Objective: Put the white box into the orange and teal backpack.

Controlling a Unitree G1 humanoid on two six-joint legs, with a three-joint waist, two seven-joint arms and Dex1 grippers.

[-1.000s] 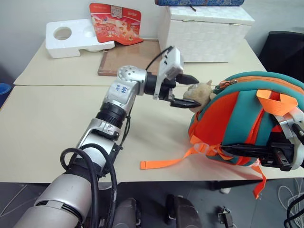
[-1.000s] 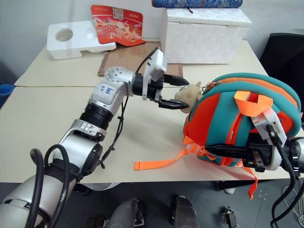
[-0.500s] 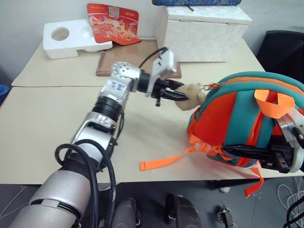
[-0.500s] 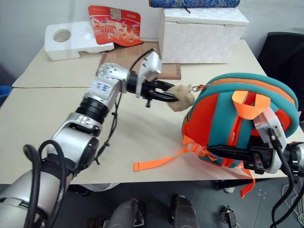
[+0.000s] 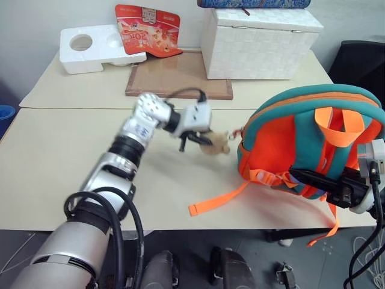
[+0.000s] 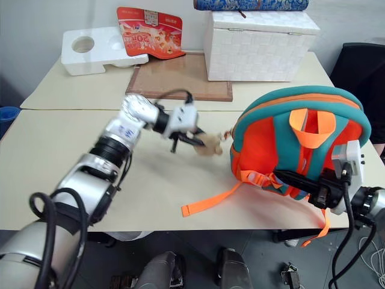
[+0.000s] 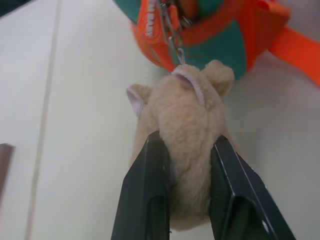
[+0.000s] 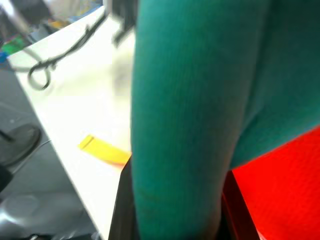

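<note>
I am holding the small orange and teal fabric backpack [image 5: 313, 141] upright near the table's [image 5: 54, 156] front right edge, strap side facing me, long axis vertical, with my right hand [image 8: 175, 210] clenching one teal shoulder strap [image 8: 185, 115]. My left hand [image 7: 182, 200] is pinching the tan plush toy [image 7: 185, 145] just left of the pack. The left wrist view is showing the little chain [image 7: 172, 37] joining toy to zipper, barely visible from the head views.

Two beige tables [image 5: 54, 156] are pushed together against a pale wall [image 5: 36, 18] (a seam is seen between them); grey floor [image 5: 180, 253] is seen below.
</note>
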